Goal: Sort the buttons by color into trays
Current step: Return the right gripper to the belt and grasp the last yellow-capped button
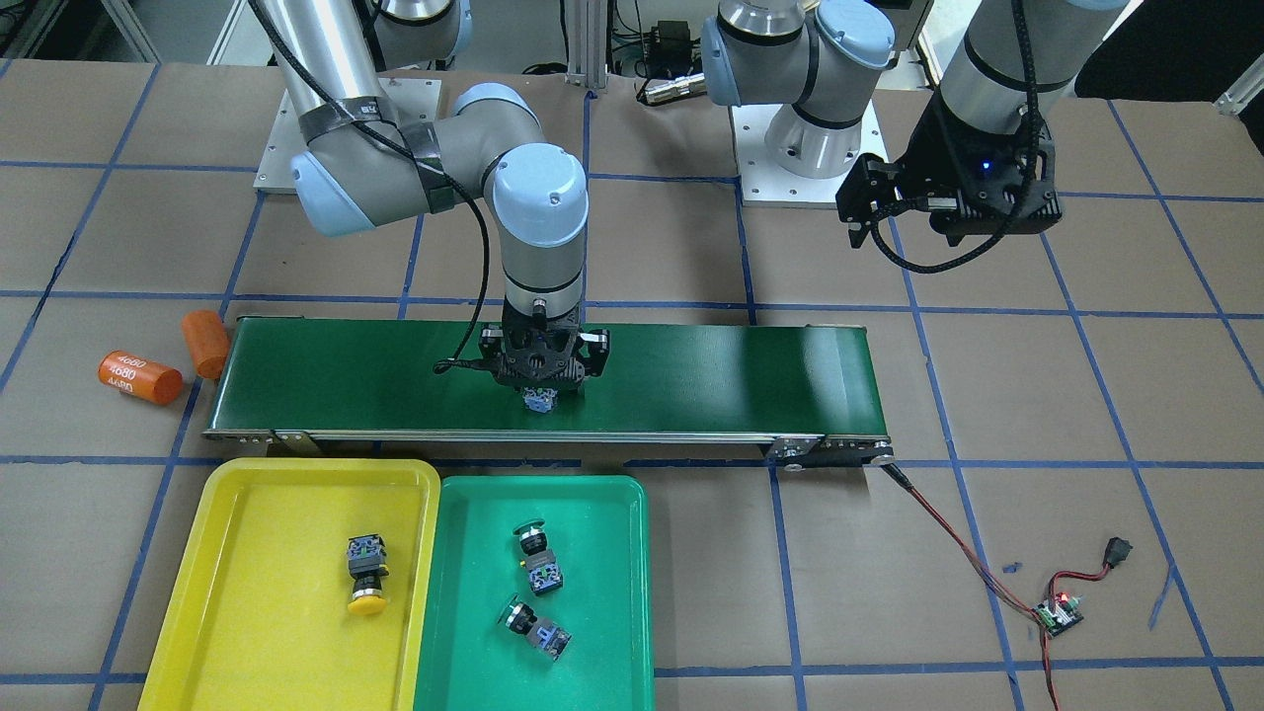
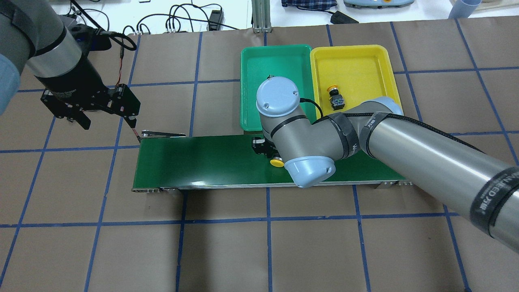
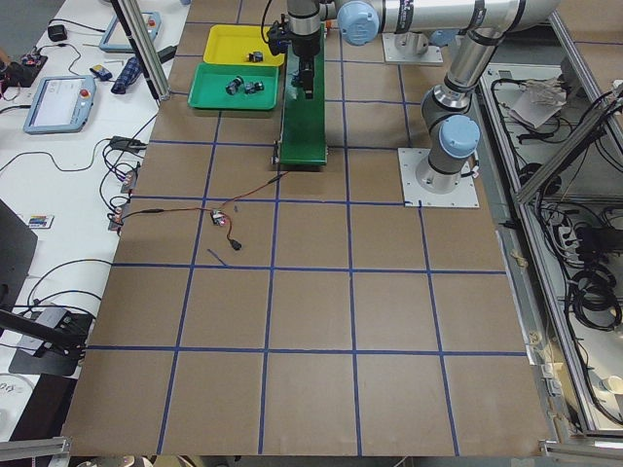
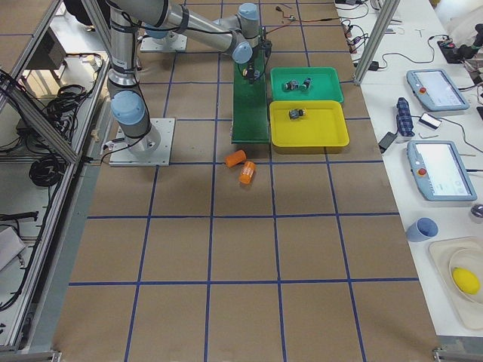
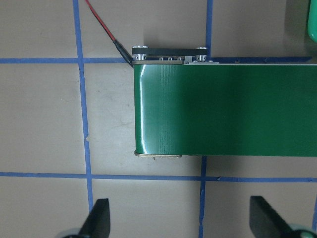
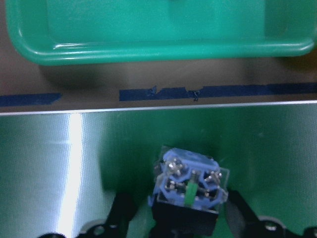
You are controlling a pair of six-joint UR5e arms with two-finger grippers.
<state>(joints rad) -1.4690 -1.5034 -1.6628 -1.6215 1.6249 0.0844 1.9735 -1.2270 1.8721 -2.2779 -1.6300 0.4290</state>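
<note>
Straddles the yellow-capped button point(image 2: 277, 162) mid-frame on the conveyor belt point(image 2: 194, 162) with right jaws close either side; cannot tell whether pinched. Spreads left jaws wide, empty. Likely light, rigid, slick: best gripped across the blocky body, not the cap.

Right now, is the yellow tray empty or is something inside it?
Not empty. One button with a yellow cap lies on its side inside the yellow tray; the rest of the tray floor is bare.

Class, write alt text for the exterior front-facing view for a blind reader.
The right pincer reaches down over a button on the green conveyor belt. Nearer the camera, the yellow tray holds one yellow-capped button and the green tray two green-capped buttons.
</note>
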